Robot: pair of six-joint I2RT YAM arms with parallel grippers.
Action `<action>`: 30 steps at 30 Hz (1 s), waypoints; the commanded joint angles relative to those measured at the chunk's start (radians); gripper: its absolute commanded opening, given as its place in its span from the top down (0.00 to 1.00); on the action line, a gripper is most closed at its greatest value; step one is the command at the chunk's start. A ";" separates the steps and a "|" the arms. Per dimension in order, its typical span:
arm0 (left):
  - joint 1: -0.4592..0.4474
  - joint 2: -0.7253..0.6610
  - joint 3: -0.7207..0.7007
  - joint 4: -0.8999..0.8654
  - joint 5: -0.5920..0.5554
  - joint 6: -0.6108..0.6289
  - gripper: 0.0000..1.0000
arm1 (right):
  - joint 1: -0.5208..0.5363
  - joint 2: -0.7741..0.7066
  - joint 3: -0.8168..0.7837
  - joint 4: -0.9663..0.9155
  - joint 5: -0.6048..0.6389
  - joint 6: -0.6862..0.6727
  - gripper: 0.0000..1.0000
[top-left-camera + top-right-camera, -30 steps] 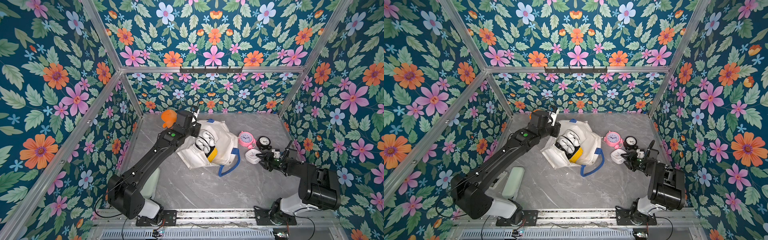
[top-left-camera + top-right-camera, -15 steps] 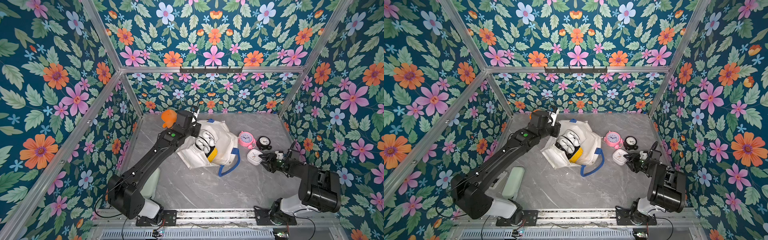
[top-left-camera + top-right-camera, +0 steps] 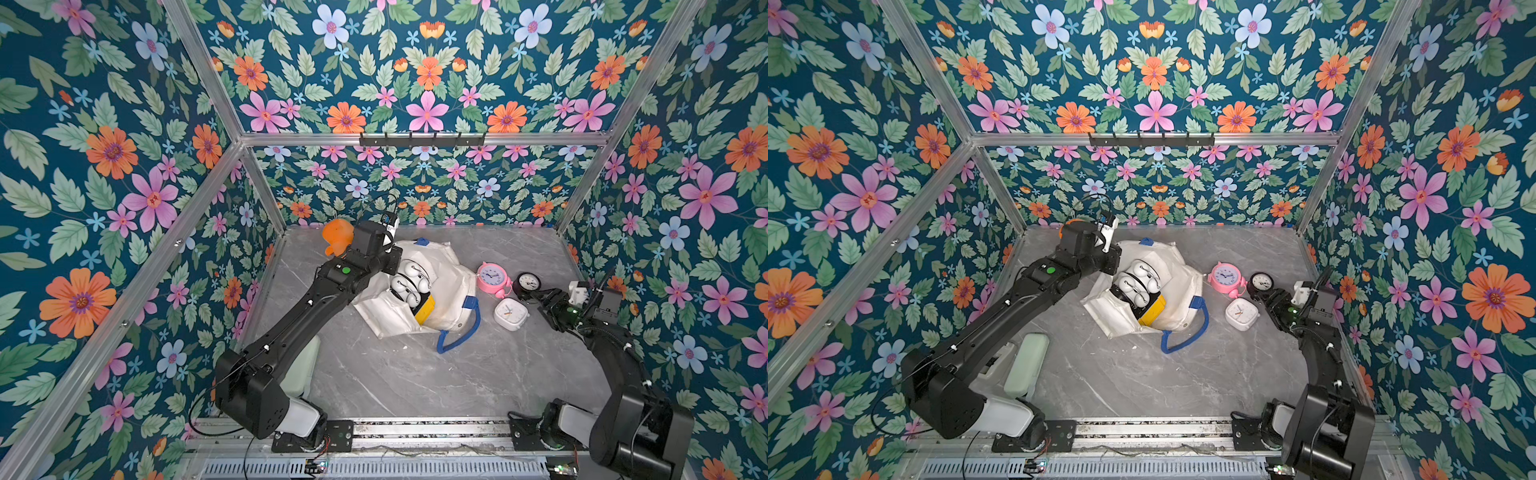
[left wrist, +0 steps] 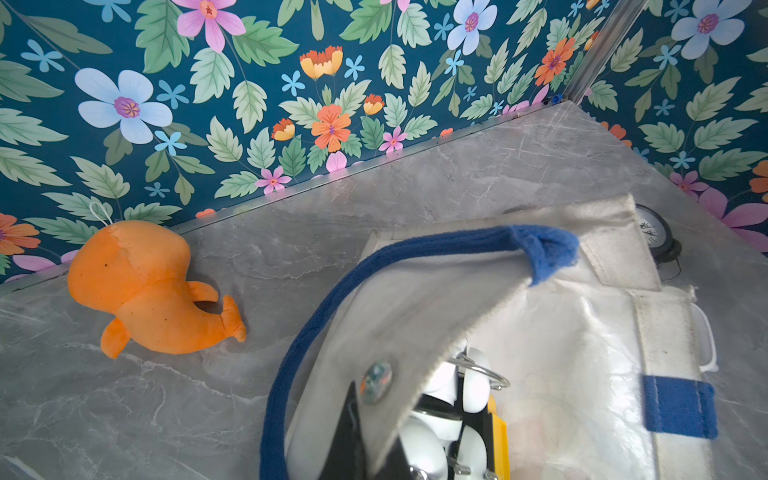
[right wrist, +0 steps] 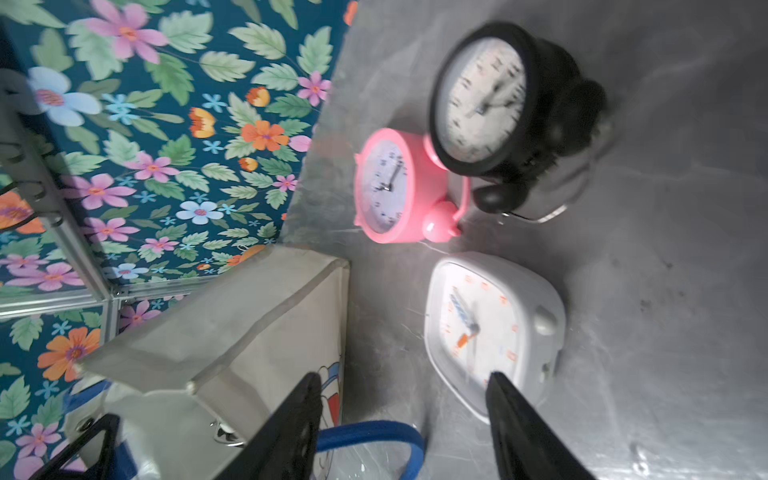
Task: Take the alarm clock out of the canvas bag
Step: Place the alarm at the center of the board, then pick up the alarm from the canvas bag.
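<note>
Left end effector [image 4: 370, 440]: closed on the rim of the canvas bag [image 3: 446, 286], holding that edge of the fabric up off the worktop [image 3: 415, 382].
Right end effector [image 5: 403, 378]: fingers spread apart with nothing between them, raised well above the worktop, up and away from the white alarm clock [image 3: 511, 314].
White alarm clock: square, lying face up outside the bag, to its right.
Pink alarm clock [image 3: 492, 277]: on the worktop next to the bag.
Black alarm clock [image 3: 527, 283]: just beside the pink one.
Bag contents: white rounded items [image 3: 409, 279] and a yellow item [image 3: 424, 309] show in the opening; I cannot tell what they are.
Orange plush toy [image 3: 337, 239]: near the back wall, behind the left arm.
</note>
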 commanded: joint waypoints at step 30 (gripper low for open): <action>0.001 -0.023 -0.006 0.109 0.171 0.013 1.00 | 1.031 0.243 0.556 -0.129 0.562 -0.394 0.43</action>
